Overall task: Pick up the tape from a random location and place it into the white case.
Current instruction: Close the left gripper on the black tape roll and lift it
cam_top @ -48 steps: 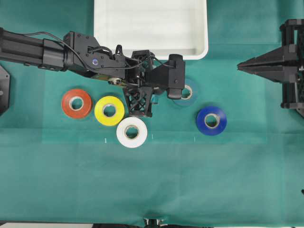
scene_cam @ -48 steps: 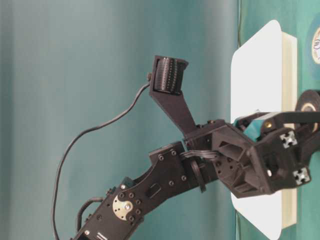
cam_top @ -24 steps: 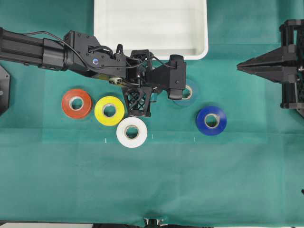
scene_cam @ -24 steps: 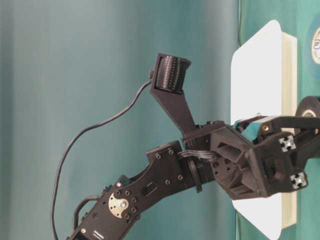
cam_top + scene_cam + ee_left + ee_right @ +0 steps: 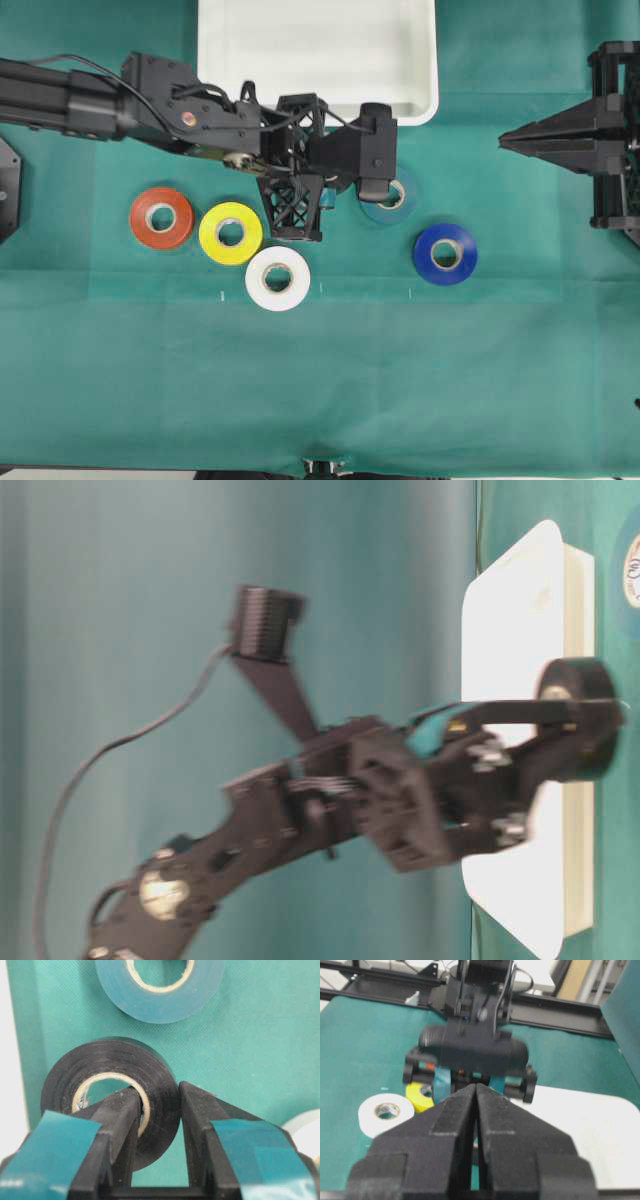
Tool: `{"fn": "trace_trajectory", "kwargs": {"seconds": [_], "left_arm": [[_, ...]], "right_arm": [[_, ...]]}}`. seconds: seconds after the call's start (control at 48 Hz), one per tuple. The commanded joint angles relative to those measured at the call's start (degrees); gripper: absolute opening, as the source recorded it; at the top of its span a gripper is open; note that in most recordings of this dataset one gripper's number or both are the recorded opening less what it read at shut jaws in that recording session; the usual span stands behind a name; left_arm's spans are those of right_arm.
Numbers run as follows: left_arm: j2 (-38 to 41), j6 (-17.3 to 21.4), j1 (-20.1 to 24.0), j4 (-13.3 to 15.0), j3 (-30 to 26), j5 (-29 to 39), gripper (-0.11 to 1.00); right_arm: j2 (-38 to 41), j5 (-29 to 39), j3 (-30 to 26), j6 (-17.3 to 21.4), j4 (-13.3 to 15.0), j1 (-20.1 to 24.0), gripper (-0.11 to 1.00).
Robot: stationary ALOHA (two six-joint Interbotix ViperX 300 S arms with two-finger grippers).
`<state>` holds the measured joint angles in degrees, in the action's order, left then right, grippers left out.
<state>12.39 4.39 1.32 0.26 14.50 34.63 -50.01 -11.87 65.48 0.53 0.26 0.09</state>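
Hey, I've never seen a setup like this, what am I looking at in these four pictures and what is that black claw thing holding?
This is a two-armed robot at a table covered in green cloth. One picture looks straight down on it, one looks along the table from the side and is blurred, and two come from cameras fixed on the arms' wrists.

The left gripper is shut on the black tape, one finger inside its pale core and the other against its outer side. The side view shows that roll raised off the cloth, in front of the white case. The right gripper sits shut at the table's right edge, holding nothing.

On the cloth lie an orange roll, a yellow roll, a white roll, a blue roll and a dark teal roll.
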Motion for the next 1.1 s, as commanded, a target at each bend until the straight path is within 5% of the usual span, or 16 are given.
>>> {"fn": "trace_trajectory", "kwargs": {"seconds": [0.0, 1.083], "left_arm": [[-4.22, 0.00, 0.09, -0.18, -1.14, 1.14, 0.20], [-18.37, -0.18, -0.09, -0.44, -13.18, 23.91, 0.20]], "right_arm": [[0.44, -0.53, -1.41, 0.09, -0.09, 0.09, 0.00], [0.79, -0.79, -1.58, 0.09, -0.09, 0.18, 0.00]]}}
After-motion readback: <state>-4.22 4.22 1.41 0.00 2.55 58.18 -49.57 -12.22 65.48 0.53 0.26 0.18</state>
